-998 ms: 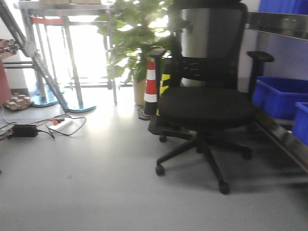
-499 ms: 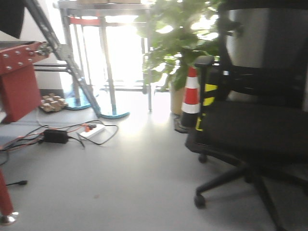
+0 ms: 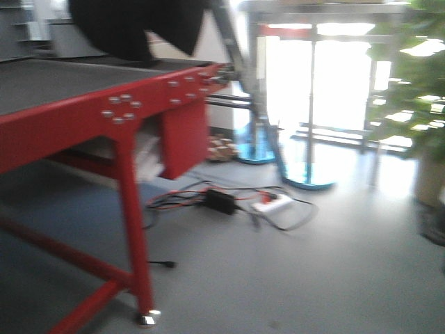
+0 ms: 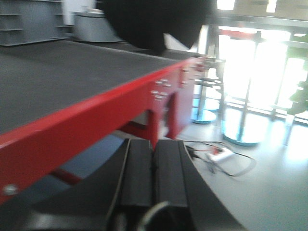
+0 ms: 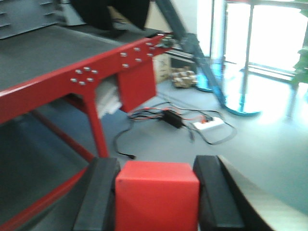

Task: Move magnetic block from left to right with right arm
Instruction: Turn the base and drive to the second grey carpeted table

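The magnetic block [image 5: 156, 195], a bright-red cube, sits between the two black fingers of my right gripper [image 5: 155, 168], which is shut on it. Both pads press against the cube's sides. It hangs above the grey floor, off the near corner of a red-framed table [image 5: 57, 91]. My left gripper [image 4: 153, 149] is shut with its pads together and nothing between them, level with the same table's red edge [image 4: 72, 130]. Neither gripper shows in the front-facing view.
The red table [image 3: 69, 118] has a dark top and a red leg [image 3: 135, 236] reaching the floor. A large black shape [image 3: 132, 24] looms over its far end. Cables and a white power strip [image 3: 271, 203] lie on the floor. A plant [image 3: 417, 104] stands right.
The front view has swung left: the office chair and striped cone have left the frame to the right, and the red table has come in from the left.
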